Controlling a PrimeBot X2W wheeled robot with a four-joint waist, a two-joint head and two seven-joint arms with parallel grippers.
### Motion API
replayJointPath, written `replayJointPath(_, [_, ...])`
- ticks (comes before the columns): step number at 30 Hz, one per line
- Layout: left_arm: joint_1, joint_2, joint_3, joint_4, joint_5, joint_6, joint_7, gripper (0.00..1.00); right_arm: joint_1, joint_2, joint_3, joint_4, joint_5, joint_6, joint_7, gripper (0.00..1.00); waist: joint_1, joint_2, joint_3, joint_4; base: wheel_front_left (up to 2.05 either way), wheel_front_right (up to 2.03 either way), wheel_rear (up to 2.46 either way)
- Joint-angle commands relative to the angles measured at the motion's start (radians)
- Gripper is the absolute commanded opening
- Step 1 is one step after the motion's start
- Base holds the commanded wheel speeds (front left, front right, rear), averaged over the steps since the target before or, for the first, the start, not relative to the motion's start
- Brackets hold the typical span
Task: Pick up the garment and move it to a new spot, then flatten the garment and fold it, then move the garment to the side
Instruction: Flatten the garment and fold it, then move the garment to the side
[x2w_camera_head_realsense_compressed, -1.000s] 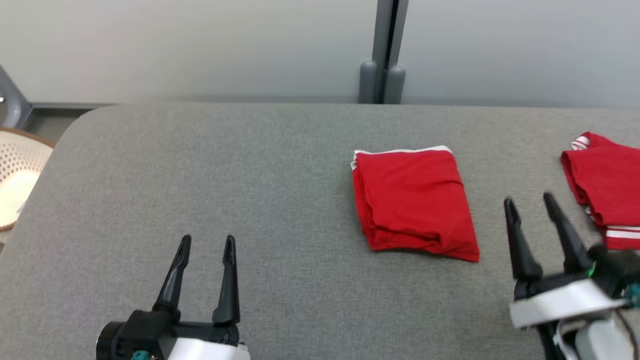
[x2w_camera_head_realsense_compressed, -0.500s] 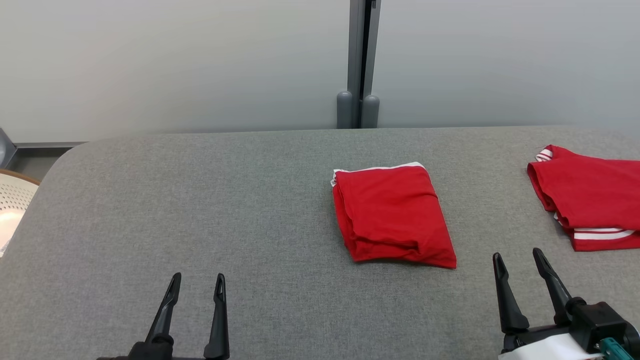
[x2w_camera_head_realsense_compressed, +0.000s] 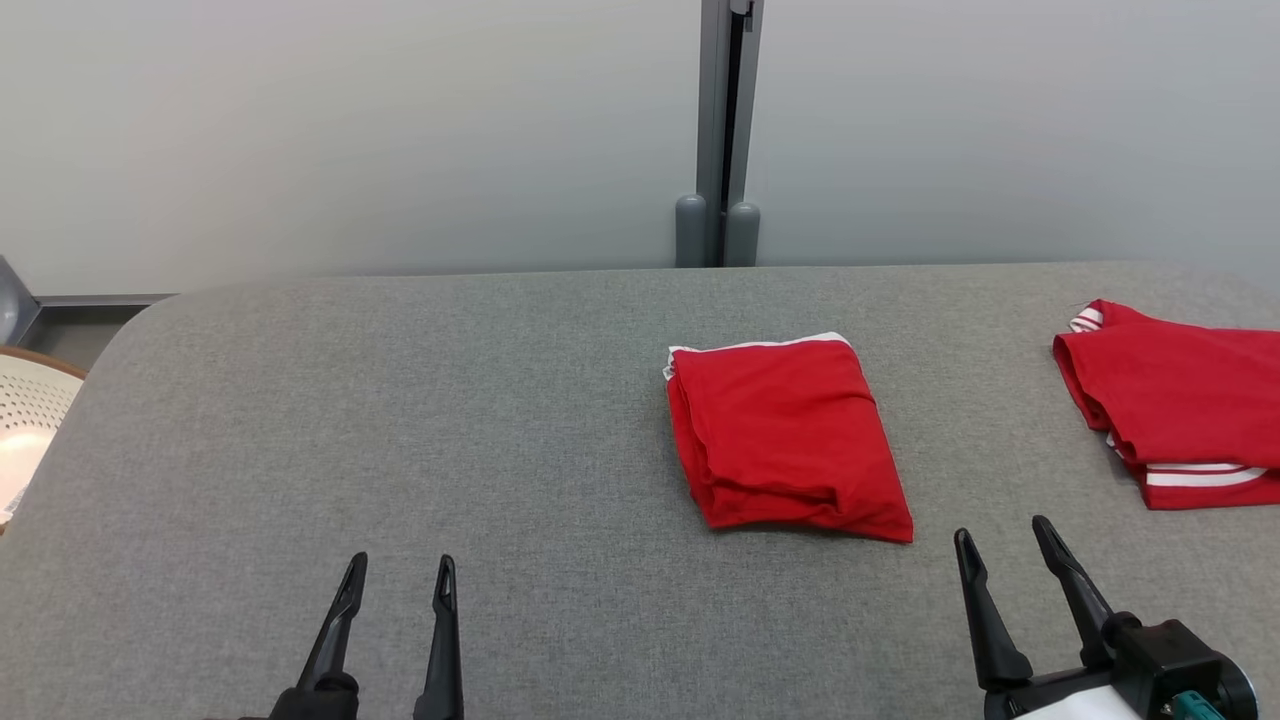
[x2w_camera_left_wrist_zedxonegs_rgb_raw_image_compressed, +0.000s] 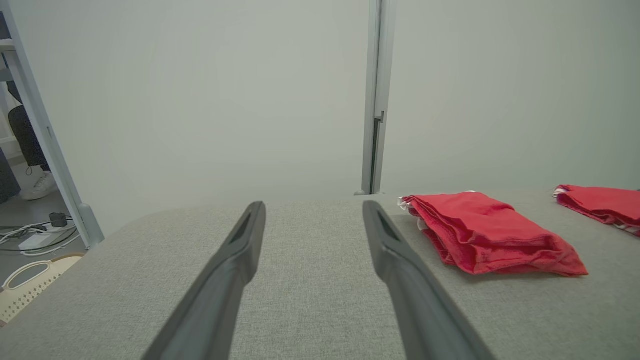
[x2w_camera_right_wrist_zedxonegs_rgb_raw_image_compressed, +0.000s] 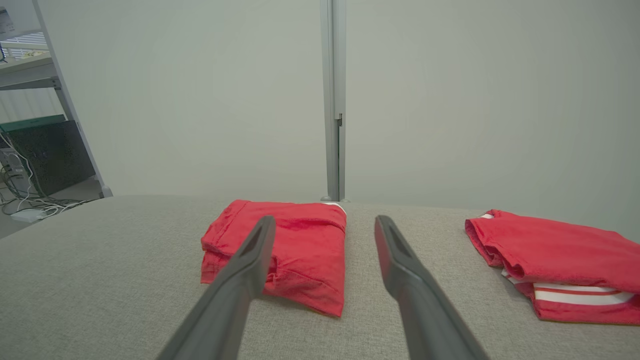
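A folded red garment (x2w_camera_head_realsense_compressed: 785, 440) with a white edge lies on the grey padded table (x2w_camera_head_realsense_compressed: 450, 420), right of centre; it also shows as the garment (x2w_camera_left_wrist_zedxonegs_rgb_raw_image_compressed: 487, 232) in the left wrist view and the garment (x2w_camera_right_wrist_zedxonegs_rgb_raw_image_compressed: 285, 250) in the right wrist view. My left gripper (x2w_camera_head_realsense_compressed: 400, 568) is open at the lower left, well apart from it. Open too, my right gripper (x2w_camera_head_realsense_compressed: 1003, 533) hovers just off the garment's near right corner, with nothing between its fingers. Both sets of jaws are empty.
A second folded red garment with white stripes (x2w_camera_head_realsense_compressed: 1180, 410) lies at the table's right edge. A pale perforated basket (x2w_camera_head_realsense_compressed: 25, 425) stands off the table's left end. A grey wall with a vertical post (x2w_camera_head_realsense_compressed: 725, 130) runs behind the table.
The head camera has tilted up, so the table sits lower in view. Both grippers have drawn back toward the near edge; the right one has pulled away from the striped garment.
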Motion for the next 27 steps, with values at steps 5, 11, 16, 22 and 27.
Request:
replayJointPath(5, [0.006,0.003,-0.001,0.004,0.009,0.006,-0.004,1.00,0.009,-0.007,-0.001,-0.001,0.007,-0.001,0.000,1.00,0.0000,-0.0001,0.002,0.009,0.00,0.00,0.00])
replayJointPath(11, [0.004,0.003,-0.002,0.005,0.012,0.010,-0.004,1.00,0.005,-0.004,0.009,0.013,0.013,-0.001,0.000,1.00,0.0000,-0.0001,0.006,0.014,0.00,0.00,0.00])
replayJointPath(16, [-0.014,0.003,-0.012,0.004,0.025,0.014,-0.004,1.00,-0.036,-0.009,0.029,0.033,0.020,-0.001,0.000,1.00,0.0000,-0.0001,0.023,0.022,0.00,0.00,0.00])
replayJointPath(22, [-0.057,0.003,-0.049,0.005,0.031,0.013,-0.004,1.00,-0.143,-0.048,0.088,0.087,0.136,-0.001,0.000,1.00,0.0000,-0.0001,0.073,0.044,0.00,0.00,0.00])
replayJointPath(27, [-0.131,0.003,-0.096,-0.005,0.026,0.015,-0.004,1.00,-0.325,-0.145,0.202,0.236,0.389,-0.001,0.020,1.00,0.0000,-0.0001,0.176,0.071,0.00,0.00,0.00])
